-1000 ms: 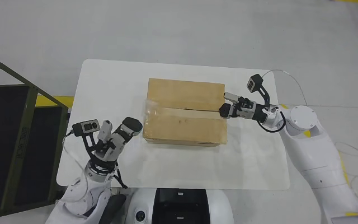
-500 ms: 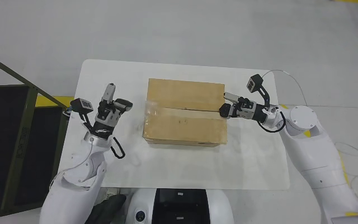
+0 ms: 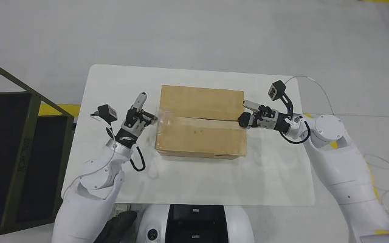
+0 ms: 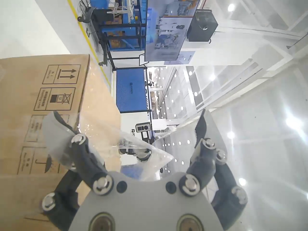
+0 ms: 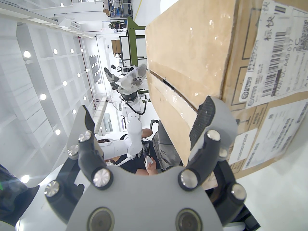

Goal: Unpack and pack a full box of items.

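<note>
A closed cardboard box [image 3: 200,121] lies in the middle of the white table [image 3: 273,176], its top flaps meeting at a seam. A loose flap of clear tape [image 3: 160,116] sticks out from the box's left end. My left gripper [image 3: 146,107] is at that end, open, and in the left wrist view the clear tape [image 4: 140,151] hangs between the spread fingers [image 4: 59,128] beside the box [image 4: 48,92]. My right gripper [image 3: 243,113] is open at the box's right end. One of its fingertips [image 5: 207,118] rests against the box [image 5: 192,37] by the seam.
A dark rack with a green frame [image 3: 18,152] stands off the table's left side. Bare table surrounds the box, widest at the left and right.
My left arm has swung from the table's front left up to the box's left end, where its open fingers now flank the tape flap. The right arm and the box have not moved.
</note>
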Robot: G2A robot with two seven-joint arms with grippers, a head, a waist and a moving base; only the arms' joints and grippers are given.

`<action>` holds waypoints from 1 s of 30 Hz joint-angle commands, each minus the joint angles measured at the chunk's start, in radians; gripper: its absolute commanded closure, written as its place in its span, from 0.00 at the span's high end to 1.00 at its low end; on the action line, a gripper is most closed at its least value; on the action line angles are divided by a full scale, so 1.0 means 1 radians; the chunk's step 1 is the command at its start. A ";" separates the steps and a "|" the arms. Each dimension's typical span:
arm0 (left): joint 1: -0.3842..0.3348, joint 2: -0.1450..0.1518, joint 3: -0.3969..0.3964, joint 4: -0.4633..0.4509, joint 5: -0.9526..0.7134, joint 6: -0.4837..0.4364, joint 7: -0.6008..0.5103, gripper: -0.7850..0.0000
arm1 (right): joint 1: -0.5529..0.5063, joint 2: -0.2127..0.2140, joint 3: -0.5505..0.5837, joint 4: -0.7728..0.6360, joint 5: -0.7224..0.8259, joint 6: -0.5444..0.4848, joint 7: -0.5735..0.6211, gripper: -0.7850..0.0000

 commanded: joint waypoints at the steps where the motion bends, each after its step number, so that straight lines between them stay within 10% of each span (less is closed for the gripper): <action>1: -0.008 -0.002 0.013 -0.007 0.007 -0.002 0.004 1.00 | 0.000 0.000 0.000 0.000 0.000 0.000 0.000 1.00; 21: -0.077 -0.024 0.180 -0.102 0.163 0.007 0.033 1.00 | 0.000 0.000 0.000 0.000 0.000 0.000 0.000 1.00; 30: 0.023 -0.018 0.060 -0.138 0.116 -0.121 0.035 1.00 | 0.000 0.000 0.000 0.000 0.000 0.000 0.000 1.00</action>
